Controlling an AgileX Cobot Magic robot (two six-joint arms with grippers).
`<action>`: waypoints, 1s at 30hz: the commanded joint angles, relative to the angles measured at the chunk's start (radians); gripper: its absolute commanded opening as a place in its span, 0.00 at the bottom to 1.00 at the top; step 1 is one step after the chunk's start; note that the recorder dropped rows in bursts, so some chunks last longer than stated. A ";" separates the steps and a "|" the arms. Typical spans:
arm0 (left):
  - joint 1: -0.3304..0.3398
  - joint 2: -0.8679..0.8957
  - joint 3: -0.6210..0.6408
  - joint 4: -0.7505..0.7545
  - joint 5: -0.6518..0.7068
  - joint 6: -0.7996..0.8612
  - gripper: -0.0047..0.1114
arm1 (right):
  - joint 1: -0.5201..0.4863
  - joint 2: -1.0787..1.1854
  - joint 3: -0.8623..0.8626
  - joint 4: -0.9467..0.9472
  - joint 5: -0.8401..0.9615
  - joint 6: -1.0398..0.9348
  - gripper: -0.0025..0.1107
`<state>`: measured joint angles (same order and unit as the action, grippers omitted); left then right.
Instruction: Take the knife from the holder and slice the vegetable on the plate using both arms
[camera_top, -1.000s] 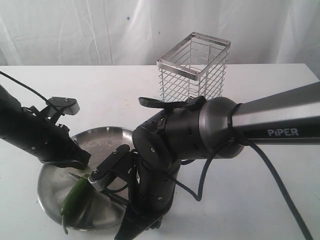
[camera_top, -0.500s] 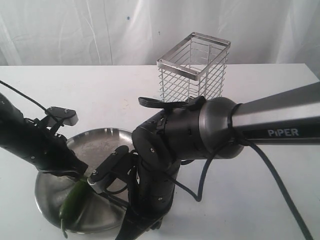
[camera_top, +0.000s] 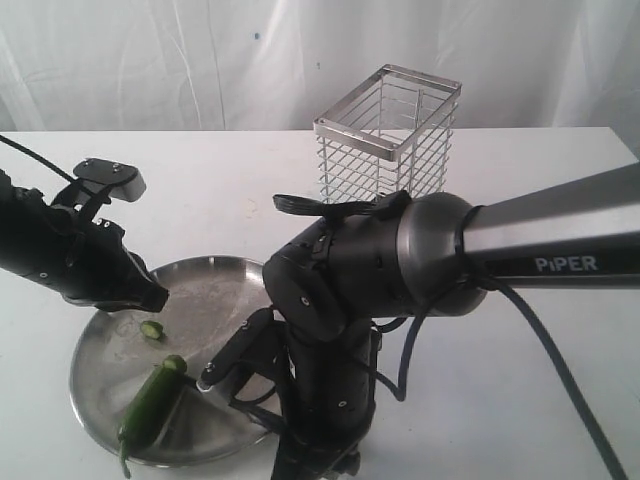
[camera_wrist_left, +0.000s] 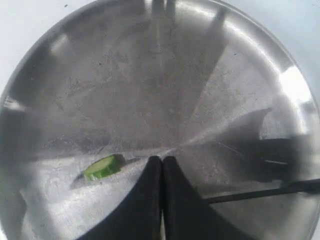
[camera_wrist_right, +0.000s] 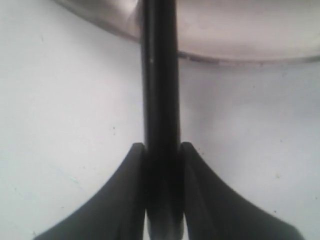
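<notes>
Slicing step under way. Right fingers (camera_wrist_right: 131, 172) clamp the knife (camera_wrist_right: 160, 75) handle. Left fingers (camera_wrist_left: 150, 192) closed, empty, over plate (camera_top: 215, 272). Vegetable (camera_top: 152, 398) lower left of frame, one slice (camera_wrist_left: 102, 167) lying free. Next, probably: left pins vegetable, blade lines up for a further cut.

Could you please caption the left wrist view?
Shut black left gripper over a scuffed round steel plate, beside one green chili slice.

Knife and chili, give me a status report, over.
Left gripper shut, empty, over plate. Right gripper shut on knife. One slice lies beside chili pepper on plate. Wire holder stands apart.
</notes>
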<state>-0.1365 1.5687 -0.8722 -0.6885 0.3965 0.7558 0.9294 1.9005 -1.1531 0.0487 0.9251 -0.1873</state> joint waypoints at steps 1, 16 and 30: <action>-0.005 -0.010 0.004 -0.005 0.025 -0.018 0.04 | 0.001 -0.027 -0.003 -0.049 0.044 0.029 0.02; -0.005 -0.010 0.004 -0.013 0.032 -0.022 0.04 | 0.001 0.016 -0.159 -0.049 0.109 0.000 0.02; -0.005 -0.010 0.004 -0.026 0.022 -0.022 0.04 | 0.035 0.094 -0.225 -0.016 0.122 0.000 0.02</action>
<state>-0.1365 1.5687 -0.8722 -0.6899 0.4059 0.7410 0.9531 1.9736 -1.3646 0.0242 1.0342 -0.1770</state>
